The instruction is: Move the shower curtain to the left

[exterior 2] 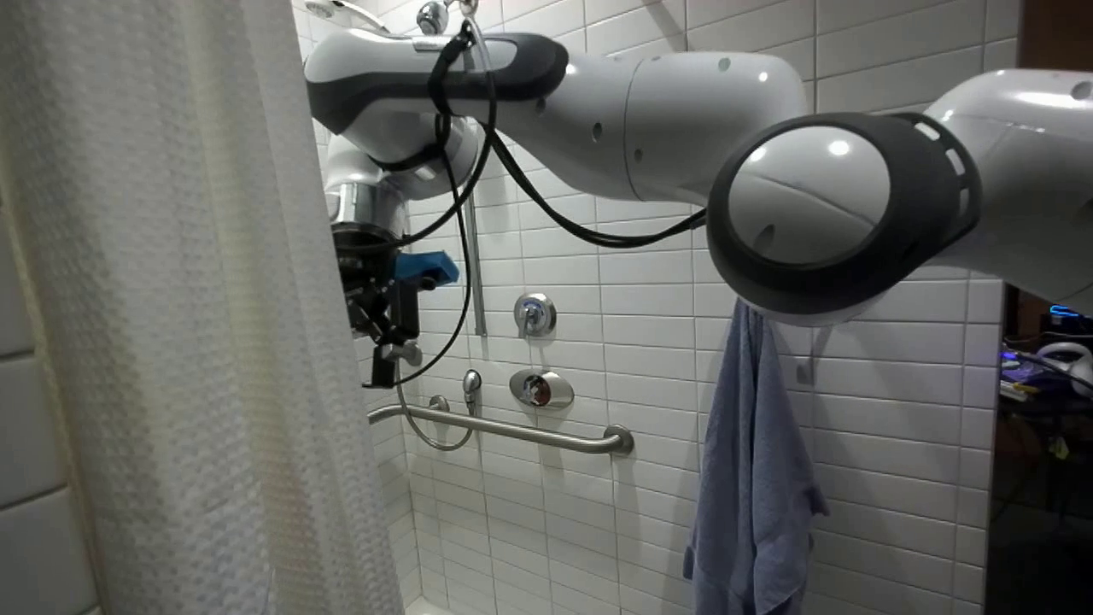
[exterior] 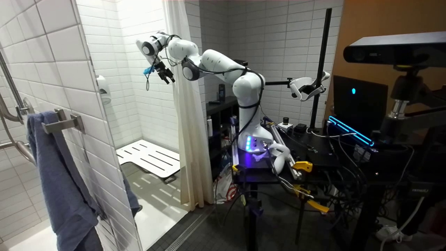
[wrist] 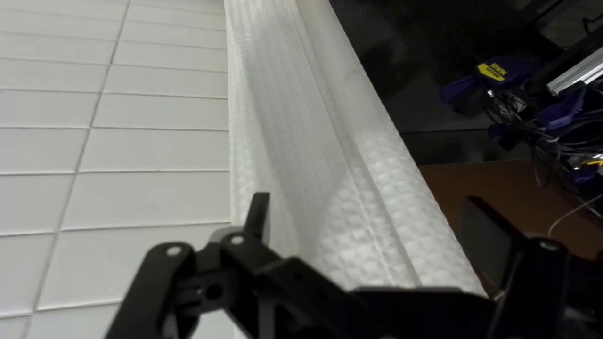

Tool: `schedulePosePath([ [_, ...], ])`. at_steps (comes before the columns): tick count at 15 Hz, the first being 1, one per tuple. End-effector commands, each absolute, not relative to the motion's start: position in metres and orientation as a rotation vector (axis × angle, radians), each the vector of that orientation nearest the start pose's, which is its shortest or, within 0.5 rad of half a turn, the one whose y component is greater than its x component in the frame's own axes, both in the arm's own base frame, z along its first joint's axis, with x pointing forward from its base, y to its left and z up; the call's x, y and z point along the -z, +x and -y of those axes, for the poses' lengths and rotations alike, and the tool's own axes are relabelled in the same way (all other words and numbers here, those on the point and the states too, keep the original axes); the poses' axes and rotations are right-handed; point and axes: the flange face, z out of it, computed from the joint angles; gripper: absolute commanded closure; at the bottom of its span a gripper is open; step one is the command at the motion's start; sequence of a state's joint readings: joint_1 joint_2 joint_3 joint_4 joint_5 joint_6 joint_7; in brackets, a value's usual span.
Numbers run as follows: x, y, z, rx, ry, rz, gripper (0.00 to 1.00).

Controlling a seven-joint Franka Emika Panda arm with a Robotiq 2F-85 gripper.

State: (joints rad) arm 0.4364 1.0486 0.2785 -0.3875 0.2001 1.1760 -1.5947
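We find the tall, white, pleated, textured shower curtain (exterior: 193,150) gathered at one edge of the white-tiled shower stall (exterior: 146,104), beside the black shelf unit (exterior: 223,104). The black two-fingered gripper (wrist: 367,207) is spread wide and grips nothing; the curtain runs across the gap in the wrist view, but we cannot tell whether any material lies between the fingers. We judge the step in hand to be taking hold: we advise straddling a folded edge, seating several pleats deep before closing, then drawing slowly sideways at constant height. Free room lies across the stall's mouth, above the white slotted bench seat (exterior: 153,157), as far as the white-tiled partition wall (exterior: 76,97) bearing the blue-grey fabric towel (exterior: 61,174); we take this as the leftward run. We note slack black cables (exterior 2: 598,238) that could snag a fold.
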Motion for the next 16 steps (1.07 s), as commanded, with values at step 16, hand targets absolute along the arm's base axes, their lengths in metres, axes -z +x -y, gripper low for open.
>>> schedulePosePath([
  [16, -0.627, 0.597, -0.330, 0.014, 2.439, -2.063, 0.00],
])
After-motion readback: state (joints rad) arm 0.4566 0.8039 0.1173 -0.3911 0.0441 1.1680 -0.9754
